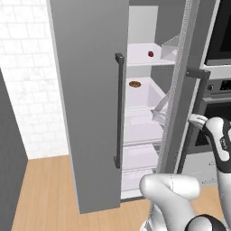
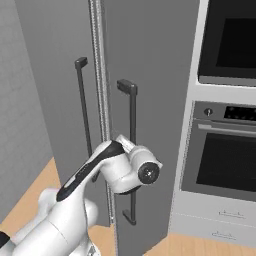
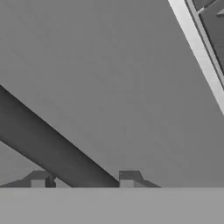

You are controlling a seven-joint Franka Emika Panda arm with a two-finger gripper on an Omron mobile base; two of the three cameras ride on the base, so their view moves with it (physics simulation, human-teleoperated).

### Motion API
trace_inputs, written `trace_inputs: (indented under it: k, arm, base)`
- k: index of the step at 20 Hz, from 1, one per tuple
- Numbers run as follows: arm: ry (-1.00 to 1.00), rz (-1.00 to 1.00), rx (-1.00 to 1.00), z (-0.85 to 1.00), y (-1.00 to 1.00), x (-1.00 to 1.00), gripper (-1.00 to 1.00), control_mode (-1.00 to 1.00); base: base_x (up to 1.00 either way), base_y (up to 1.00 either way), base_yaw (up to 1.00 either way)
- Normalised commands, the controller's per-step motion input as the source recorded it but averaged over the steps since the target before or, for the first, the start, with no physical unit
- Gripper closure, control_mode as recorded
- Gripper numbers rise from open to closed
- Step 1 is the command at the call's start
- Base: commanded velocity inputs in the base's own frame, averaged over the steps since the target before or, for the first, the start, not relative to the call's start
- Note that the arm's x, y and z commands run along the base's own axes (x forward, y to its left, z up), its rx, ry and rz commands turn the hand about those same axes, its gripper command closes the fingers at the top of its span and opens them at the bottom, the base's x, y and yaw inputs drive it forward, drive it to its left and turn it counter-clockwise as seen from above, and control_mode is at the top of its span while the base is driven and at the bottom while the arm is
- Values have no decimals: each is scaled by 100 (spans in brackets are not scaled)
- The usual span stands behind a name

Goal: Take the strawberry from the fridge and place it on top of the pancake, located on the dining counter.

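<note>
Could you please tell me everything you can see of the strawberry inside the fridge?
The strawberry is a tiny dark-red, roundish fruit, too small for surface detail. It sits alone on an upper white shelf of the fridge, towards the right of the opening, one shelf above a brown ring-shaped donut. It rests on the shelf surface, and nothing else touches it. The right fridge door stands swung open, which leaves the strawberry in sight.
</note>
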Motion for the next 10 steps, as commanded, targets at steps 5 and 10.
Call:
trace_inputs:
  k: [5,10]
  arm:
    - [10,-14,6,-14,-100,-22,100,-100]
    - [-1,-14,7,-32,-100,-1,100,-100]
  base:
    - [0,0,0]
    - [0,0,0]
